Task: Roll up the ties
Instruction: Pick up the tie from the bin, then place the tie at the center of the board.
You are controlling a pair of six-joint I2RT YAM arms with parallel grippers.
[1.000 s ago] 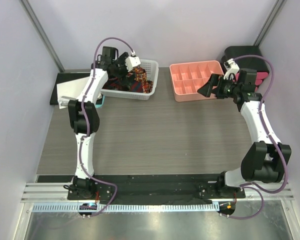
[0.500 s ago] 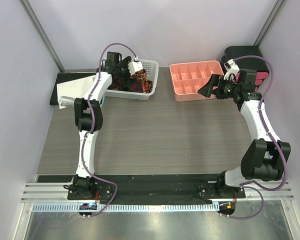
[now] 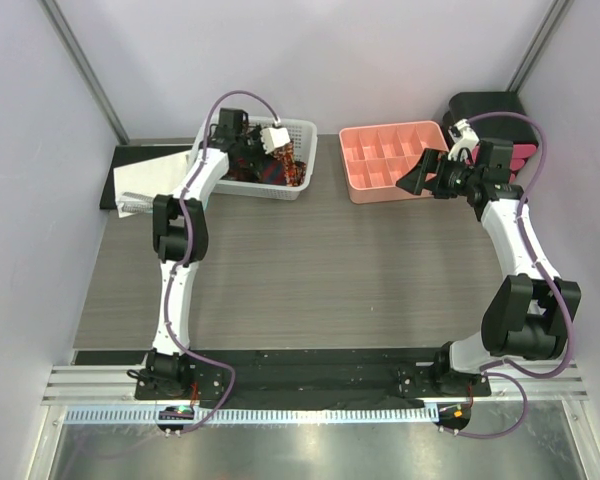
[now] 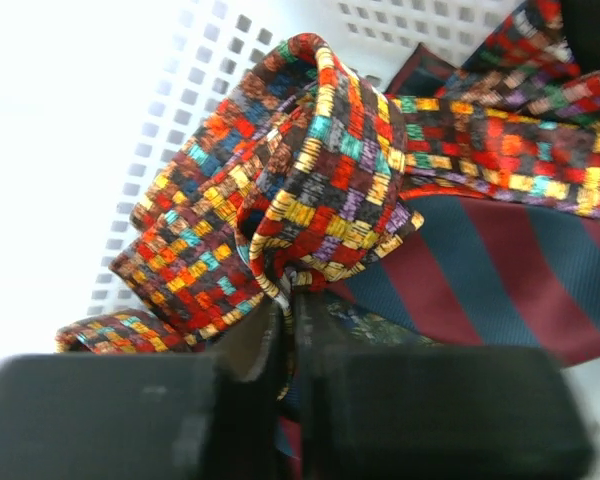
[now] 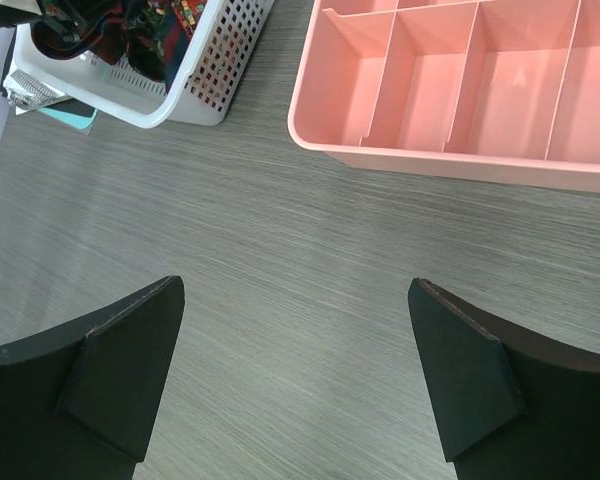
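Left gripper (image 4: pixel 292 335) pinches a fold of the checked tie (image 4: pixel 320 190) bunched just ahead of it in the basket (image 4: pixel 160 120) (right gripper (image 5: pixel 295 350) gapes idle); lifting may snag tangled neighbouring ties (image 4: pixel 500 270).

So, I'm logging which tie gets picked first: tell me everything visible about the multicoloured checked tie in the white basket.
The checked tie is woven-looking fabric in small red, yellow, orange, teal and purple blocks. It lies bunched and looped in the white basket, against its perforated wall, partly over a red-and-navy striped tie. The left gripper pinches a lower fold of it.
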